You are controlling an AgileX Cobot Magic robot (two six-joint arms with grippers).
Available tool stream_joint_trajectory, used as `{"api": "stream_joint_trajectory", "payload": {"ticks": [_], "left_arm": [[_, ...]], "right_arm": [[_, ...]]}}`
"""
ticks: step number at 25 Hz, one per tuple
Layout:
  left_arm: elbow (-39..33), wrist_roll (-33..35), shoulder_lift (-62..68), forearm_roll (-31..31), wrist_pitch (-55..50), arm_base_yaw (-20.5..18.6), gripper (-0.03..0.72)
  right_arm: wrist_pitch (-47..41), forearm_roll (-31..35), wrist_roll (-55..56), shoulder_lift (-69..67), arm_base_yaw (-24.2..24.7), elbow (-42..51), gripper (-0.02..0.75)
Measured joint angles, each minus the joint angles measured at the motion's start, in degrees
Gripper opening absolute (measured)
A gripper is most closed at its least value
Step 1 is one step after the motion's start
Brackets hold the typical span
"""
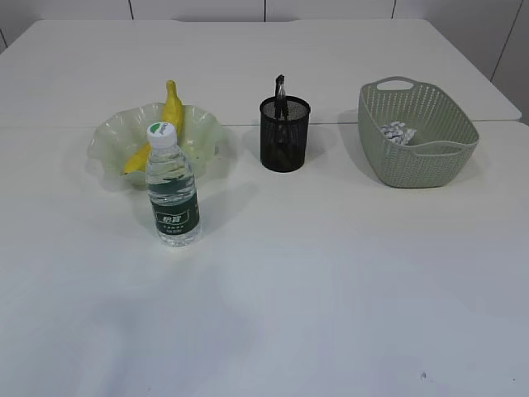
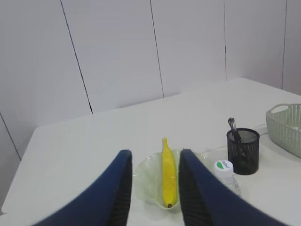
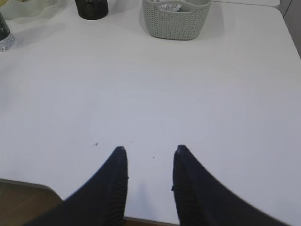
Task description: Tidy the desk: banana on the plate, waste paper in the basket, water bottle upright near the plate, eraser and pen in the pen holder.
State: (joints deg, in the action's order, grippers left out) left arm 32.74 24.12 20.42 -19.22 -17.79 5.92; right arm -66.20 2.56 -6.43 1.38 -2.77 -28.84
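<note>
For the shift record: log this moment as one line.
banana: on plate | water bottle: upright by plate | pen: in pen holder | waste paper: in basket | eraser: unseen | both tools: open, empty

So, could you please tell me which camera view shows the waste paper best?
The exterior view: the waste paper lies visible inside the basket. The right wrist view shows only a scrap above the rim; the left wrist view shows just the basket's edge.

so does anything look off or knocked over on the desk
Nothing stands out. The banana lies on the plate, the water bottle stands upright beside it, the waste paper sits in the basket, and nothing is spilled.
</note>
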Motion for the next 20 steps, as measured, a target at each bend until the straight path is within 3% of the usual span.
{"api": "stream_joint_trajectory", "payload": {"ticks": [9, 15, 20], "left_arm": [[0.0, 0.0, -5.32, 0.7, -12.57, -1.18, 0.236], [0.0, 0.0, -8.44, 2.22, -17.3, -5.03, 0.236], [0.0, -1.51, -10.3, 2.44, -21.98, -5.57, 0.236]], "right_arm": [[0.0, 0.0, 0.0, 0.0, 0.0, 0.0, 0.246], [0.0, 0.0, 0.0, 0.0, 0.0, 0.0, 0.246], [0.0, 0.0, 0.0, 0.0, 0.0, 0.0, 0.246]]}}
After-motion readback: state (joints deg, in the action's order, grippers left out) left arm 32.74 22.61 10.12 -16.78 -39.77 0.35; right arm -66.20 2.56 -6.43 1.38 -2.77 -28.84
